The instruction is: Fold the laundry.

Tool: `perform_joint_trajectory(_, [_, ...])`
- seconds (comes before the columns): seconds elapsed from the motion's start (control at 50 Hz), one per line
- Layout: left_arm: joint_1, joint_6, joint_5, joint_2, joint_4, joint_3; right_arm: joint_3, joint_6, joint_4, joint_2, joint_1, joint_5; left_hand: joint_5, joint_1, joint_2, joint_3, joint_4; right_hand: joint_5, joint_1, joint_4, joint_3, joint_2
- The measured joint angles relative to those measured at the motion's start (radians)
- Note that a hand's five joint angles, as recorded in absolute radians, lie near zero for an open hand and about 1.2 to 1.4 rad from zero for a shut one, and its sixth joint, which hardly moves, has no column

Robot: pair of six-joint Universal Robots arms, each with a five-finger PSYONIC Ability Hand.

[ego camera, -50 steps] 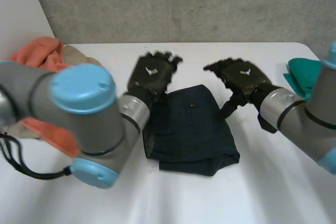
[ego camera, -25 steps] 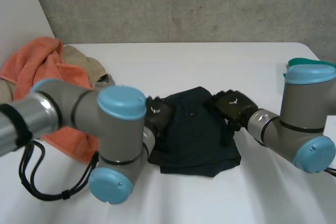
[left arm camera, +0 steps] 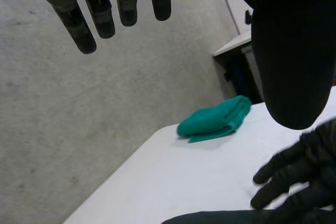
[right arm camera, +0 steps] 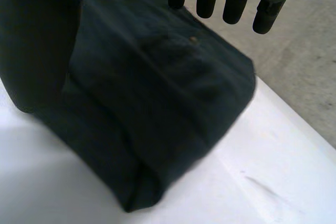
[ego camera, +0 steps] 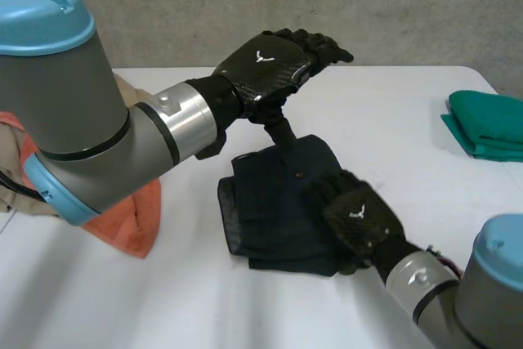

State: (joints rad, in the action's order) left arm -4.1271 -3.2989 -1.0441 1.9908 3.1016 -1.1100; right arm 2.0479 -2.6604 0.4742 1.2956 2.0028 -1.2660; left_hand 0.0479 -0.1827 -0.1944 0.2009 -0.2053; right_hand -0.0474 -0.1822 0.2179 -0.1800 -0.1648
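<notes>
Currently, left hand [ego camera: 274, 61]: raised above the worktop [ego camera: 392, 104] — fingers straight, holding nothing.
right hand [ego camera: 359, 217]: moving just above the navy garment [ego camera: 265, 202], at its near right corner, fingers relaxed, not gripping.
navy garment: folded, mid-worktop.
green cloth [ego camera: 489, 124]: folded — far right edge.
orange towel [ego camera: 127, 218]: left side.

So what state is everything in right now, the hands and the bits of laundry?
Dark garment: folded, lying flat on the table.
Left hand: open, in the air above the table, holding nothing.
Right hand: open, fingers straight, over the dark garment.
Green cloth: folded, near the table's edge.
Orange towel: unfolded, crumpled.
</notes>
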Motion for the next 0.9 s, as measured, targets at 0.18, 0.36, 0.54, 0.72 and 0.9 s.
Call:
perform_joint_trajectory(0.18, [0.027,0.020,0.003,0.032,-0.011,-0.001,0.038,0.004,0.197,-0.120,0.027,0.020,0.000,0.000,0.000,0.000,0.000,0.000,0.000,0.000,0.000,0.000])
perform_joint_trajectory(0.36, [0.033,0.018,-0.004,0.048,-0.006,-0.008,0.016,0.005,0.320,-0.190,0.032,-0.012,0.000,0.000,0.000,0.000,0.000,0.000,0.000,0.000,0.000,0.000])
perform_joint_trajectory(0.54, [0.031,0.018,-0.006,0.050,0.000,-0.011,-0.047,0.003,0.337,-0.234,0.031,-0.018,0.000,0.000,0.000,0.000,0.001,-0.053,-0.079,0.049,-0.086,-0.101])
perform_joint_trajectory(0.72, [0.029,0.018,-0.013,0.049,0.014,-0.015,-0.153,-0.010,0.338,-0.294,0.039,-0.016,0.000,0.000,0.000,0.000,0.001,-0.534,-0.591,0.634,-0.675,-0.695])
perform_joint_trajectory(0.9, [0.020,0.019,-0.013,0.038,0.014,-0.013,-0.324,-0.067,0.328,-0.342,0.044,-0.028,0.000,0.000,0.000,0.000,0.001,-0.838,-0.802,0.977,-0.972,-0.971])
